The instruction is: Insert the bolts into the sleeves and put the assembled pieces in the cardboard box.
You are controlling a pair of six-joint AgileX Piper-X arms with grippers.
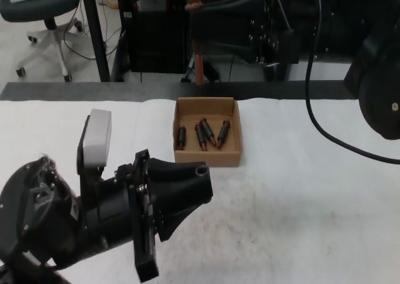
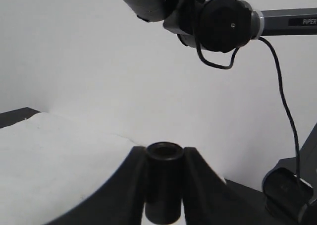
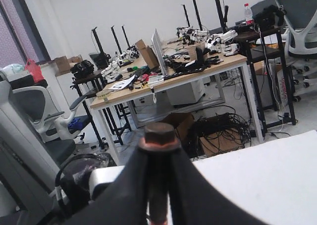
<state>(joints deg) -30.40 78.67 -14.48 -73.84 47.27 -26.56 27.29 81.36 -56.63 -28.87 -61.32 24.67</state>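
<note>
Four assembled dark pieces (image 1: 203,134) lay in the brown cardboard box (image 1: 206,157). We found the left gripper (image 2: 164,158), jaws closed around a black cylindrical sleeve (image 2: 163,190), and the right gripper (image 3: 159,160), jaws closed around a rust-coloured hex-head bolt (image 3: 159,135). We judged shank and bore must be lined up squarely before pushing. On a grey arm tube (image 2: 285,18) the lettering (image 2: 308,22) read PIPER.

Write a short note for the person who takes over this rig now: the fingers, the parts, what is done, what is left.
Left gripper: fingers shut on a sleeve, open end up.
Right gripper: fingers shut on a bolt, head outward.
Cardboard box: four assembled pieces already lie inside.
Left to do: put this bolt into this sleeve, then lay the piece in the box.
</note>
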